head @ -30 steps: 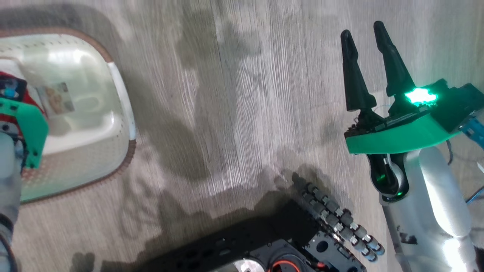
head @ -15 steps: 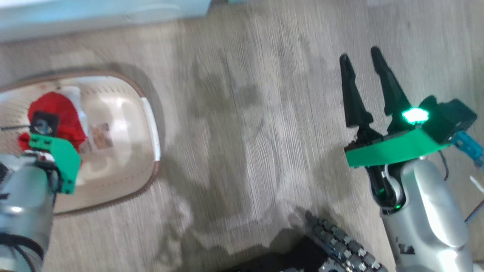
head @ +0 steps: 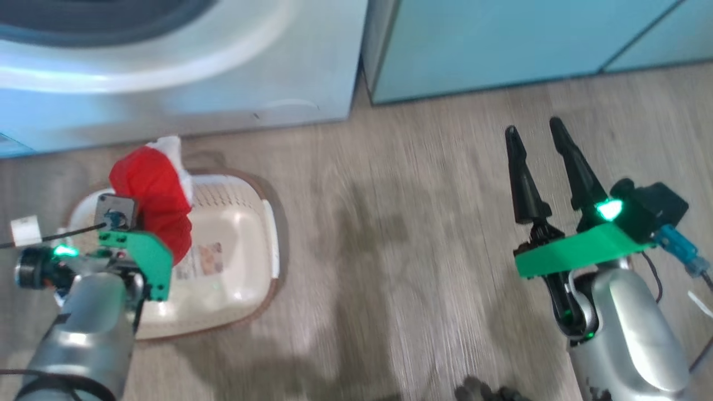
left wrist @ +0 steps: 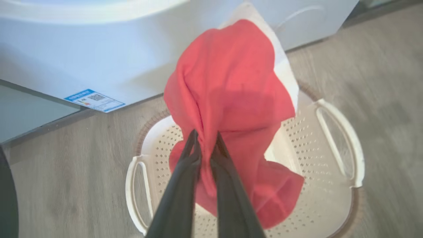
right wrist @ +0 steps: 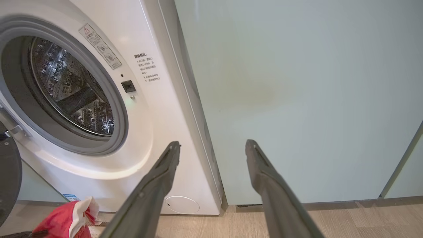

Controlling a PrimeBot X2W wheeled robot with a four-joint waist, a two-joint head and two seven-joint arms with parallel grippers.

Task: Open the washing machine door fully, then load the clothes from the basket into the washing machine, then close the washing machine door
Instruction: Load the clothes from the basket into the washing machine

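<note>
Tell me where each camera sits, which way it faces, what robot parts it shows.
Head view: high on the robot, looking down at floor, basket and washing machine base; left arm at left, open right gripper at right.
Left wrist view: on the left arm, looking down along the left gripper, shut on the clothes above the basket.
Right wrist view: on the right arm, facing the open drum and teal cabinet; its spread fingers show.
Shared: all three catch the clothes and washing machine.

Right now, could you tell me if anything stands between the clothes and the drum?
Nothing visible does: the left end effector holds the clothes above the basket, the door is swung aside, and the drum mouth is open.
</note>
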